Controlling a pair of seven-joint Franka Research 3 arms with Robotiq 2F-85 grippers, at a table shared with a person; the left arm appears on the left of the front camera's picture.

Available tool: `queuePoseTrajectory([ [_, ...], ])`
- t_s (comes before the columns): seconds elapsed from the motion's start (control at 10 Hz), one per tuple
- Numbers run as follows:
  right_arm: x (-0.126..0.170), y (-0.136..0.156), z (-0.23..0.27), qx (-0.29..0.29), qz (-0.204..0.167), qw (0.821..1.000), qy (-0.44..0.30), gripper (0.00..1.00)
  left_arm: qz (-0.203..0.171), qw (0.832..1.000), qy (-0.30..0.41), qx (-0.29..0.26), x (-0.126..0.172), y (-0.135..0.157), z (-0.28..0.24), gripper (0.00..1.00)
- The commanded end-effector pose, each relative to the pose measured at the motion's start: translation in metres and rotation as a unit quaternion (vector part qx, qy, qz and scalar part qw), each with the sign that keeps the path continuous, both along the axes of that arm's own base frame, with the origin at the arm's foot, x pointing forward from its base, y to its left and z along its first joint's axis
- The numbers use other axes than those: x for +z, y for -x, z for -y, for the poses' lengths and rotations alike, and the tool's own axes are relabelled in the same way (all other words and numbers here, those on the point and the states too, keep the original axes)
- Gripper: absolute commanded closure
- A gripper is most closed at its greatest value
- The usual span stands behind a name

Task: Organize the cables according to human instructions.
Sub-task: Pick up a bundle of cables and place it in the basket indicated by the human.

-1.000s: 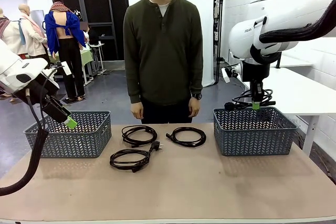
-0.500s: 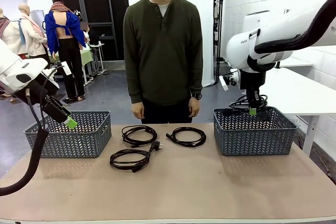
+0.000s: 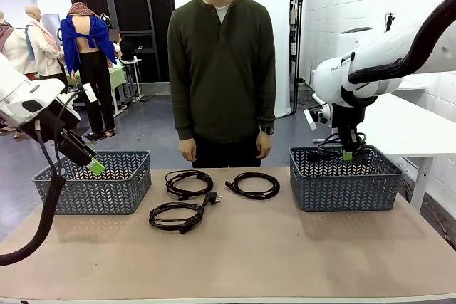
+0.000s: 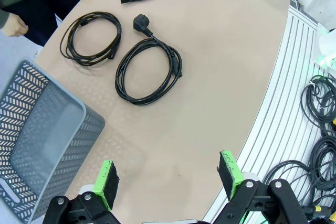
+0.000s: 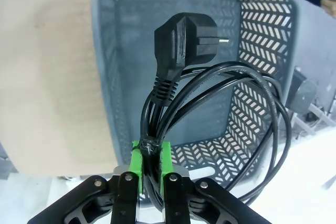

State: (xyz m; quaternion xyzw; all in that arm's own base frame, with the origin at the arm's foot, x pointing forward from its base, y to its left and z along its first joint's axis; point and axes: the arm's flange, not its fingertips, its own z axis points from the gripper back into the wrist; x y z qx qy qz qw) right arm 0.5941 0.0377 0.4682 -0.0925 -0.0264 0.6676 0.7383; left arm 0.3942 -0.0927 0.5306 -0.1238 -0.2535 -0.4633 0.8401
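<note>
Above right basket | right claw pinches cable | wrist view: plug prongs

A white brick wall is seen at the right, a white table beside it. A grey floor and dark panels are seen behind

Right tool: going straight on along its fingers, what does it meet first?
Likely the bare floor of the grey lattice plastic basket under it; the coiled black power cord the right tool holds would land first. Depth unclear.
</note>
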Motion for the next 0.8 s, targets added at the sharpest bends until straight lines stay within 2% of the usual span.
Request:
queuePoseTrajectory([
  [0.0, -0.006, -0.017, 0.006, 0.018, 0.007, 1.0, -0.001, 1.0, 0.0, 1.0, 0.01, -0.007, 0.0, -0.002, -0.002, 0.0],
  [0.7, -0.024, -0.047, 0.009, 0.019, -0.022, 0.999, -0.045, 1.0, 0.0, 1.0, 0.01, -0.007, 0.0, -0.002, -0.002, 0.0],
])
